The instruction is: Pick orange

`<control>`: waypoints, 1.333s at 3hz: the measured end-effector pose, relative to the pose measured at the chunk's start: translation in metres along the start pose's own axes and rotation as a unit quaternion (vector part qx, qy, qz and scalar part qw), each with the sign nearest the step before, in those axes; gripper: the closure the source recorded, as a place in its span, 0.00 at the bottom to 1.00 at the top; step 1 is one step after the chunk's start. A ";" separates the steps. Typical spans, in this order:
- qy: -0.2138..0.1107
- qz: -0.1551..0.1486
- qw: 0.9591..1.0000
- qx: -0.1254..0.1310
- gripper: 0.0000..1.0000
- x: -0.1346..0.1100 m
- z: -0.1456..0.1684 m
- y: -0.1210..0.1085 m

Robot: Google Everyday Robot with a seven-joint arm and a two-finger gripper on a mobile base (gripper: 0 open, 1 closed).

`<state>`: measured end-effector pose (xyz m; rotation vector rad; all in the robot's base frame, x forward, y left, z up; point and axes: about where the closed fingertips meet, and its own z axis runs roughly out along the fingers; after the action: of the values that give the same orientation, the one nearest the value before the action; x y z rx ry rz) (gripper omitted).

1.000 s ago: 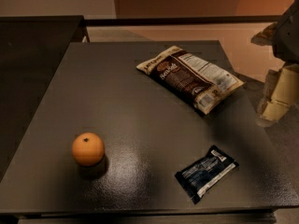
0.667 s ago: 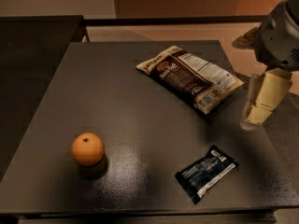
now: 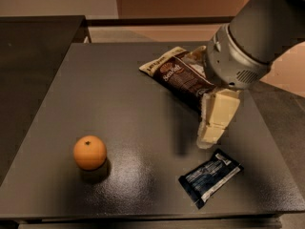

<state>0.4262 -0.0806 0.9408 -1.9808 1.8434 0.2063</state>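
Note:
The orange is a small round fruit with a dark stem dot. It sits on the dark table near the front left. My gripper hangs from the grey arm at the right, above the table between the brown snack bag and the blue packet. It is well to the right of the orange and apart from it. Nothing shows in the gripper.
A brown snack bag lies at the back right, partly hidden by the arm. A dark blue packet lies at the front right. A second dark surface stands to the left, beyond the table's left edge.
The arm has swung in from the right edge toward the table's middle and lower, and now covers the right end of the snack bag. The orange and packets have not moved.

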 end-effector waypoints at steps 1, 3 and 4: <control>-0.029 -0.039 0.998 -0.031 0.00 -0.042 0.033 0.013; -0.068 -0.076 0.990 -0.100 0.00 -0.106 0.094 0.049; -0.076 -0.085 0.985 -0.128 0.00 -0.127 0.120 0.060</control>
<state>0.3745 0.0818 0.8698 -2.2125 1.6088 0.5517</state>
